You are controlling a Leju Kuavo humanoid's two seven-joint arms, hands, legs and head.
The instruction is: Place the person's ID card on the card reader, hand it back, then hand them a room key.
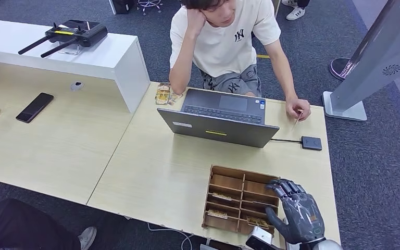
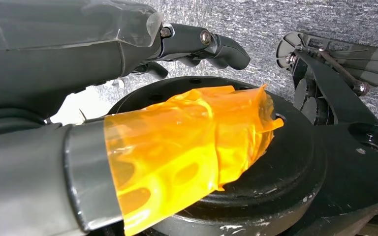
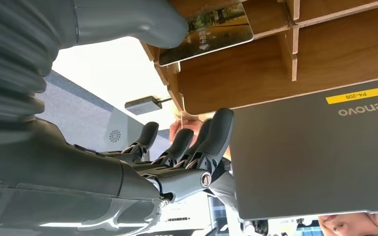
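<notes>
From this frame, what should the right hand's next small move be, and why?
Probably reach forward, open, toward the person's hand, which pinches a thin pale card near the small black card reader. The right hand hovers empty over the wooden compartment tray, so taking that card likely comes first.

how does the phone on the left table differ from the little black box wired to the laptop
The phone is long and slim, while the black box is short and squarish. The phone lies loose and slanted on the left table; the box sits squared up by the laptop, joined to it by a cable. The person's hand rests close to the box, far from the phone. Both are flat and black.
</notes>
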